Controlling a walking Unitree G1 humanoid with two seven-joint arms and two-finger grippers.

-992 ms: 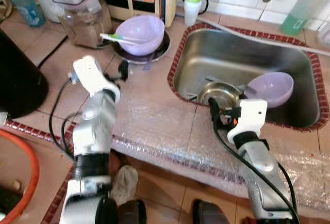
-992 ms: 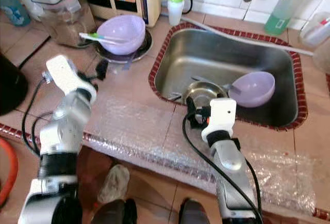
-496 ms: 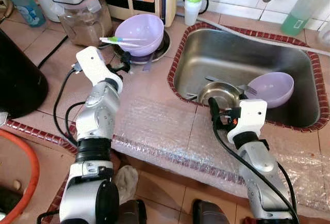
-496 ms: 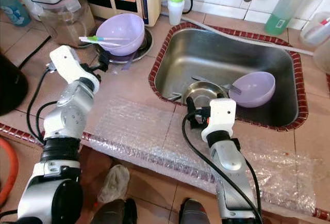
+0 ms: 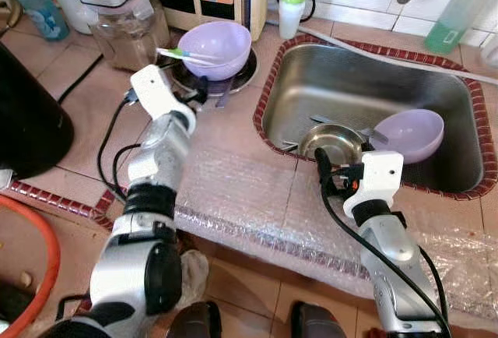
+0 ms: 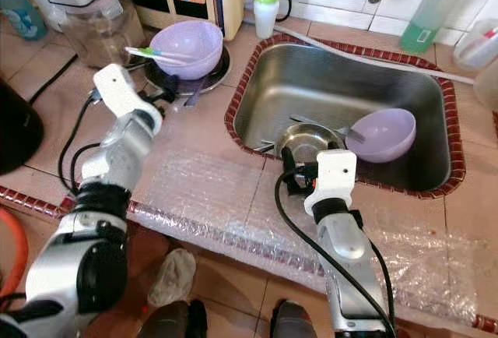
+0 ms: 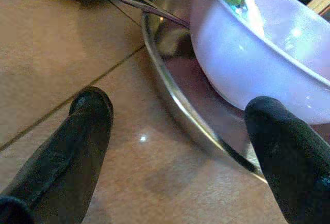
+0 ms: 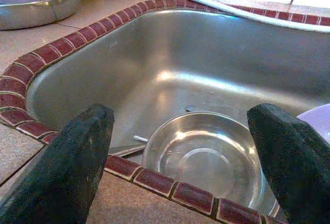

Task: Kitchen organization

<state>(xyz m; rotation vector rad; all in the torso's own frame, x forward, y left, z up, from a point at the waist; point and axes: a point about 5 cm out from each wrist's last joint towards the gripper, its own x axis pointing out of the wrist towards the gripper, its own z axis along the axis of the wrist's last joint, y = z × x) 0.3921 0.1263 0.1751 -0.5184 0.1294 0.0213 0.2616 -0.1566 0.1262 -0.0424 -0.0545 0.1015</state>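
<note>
Left pincer (image 7: 178,131) gapes at the plate (image 7: 170,100) under a purple bowl (image 7: 258,53); right pincer (image 8: 180,152) hangs released over the sink (image 8: 216,59).

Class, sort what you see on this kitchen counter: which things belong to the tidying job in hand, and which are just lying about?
Part of the job:
- lilac plastic bowl on the counter
- round steel plate under it
- open left gripper reaching for them
- steel dish in the sink
- lilac bowl in the sink
- open right gripper at the sink's edge

Lying about:
- green-capped white bottle
- bubble wrap sheet
</note>
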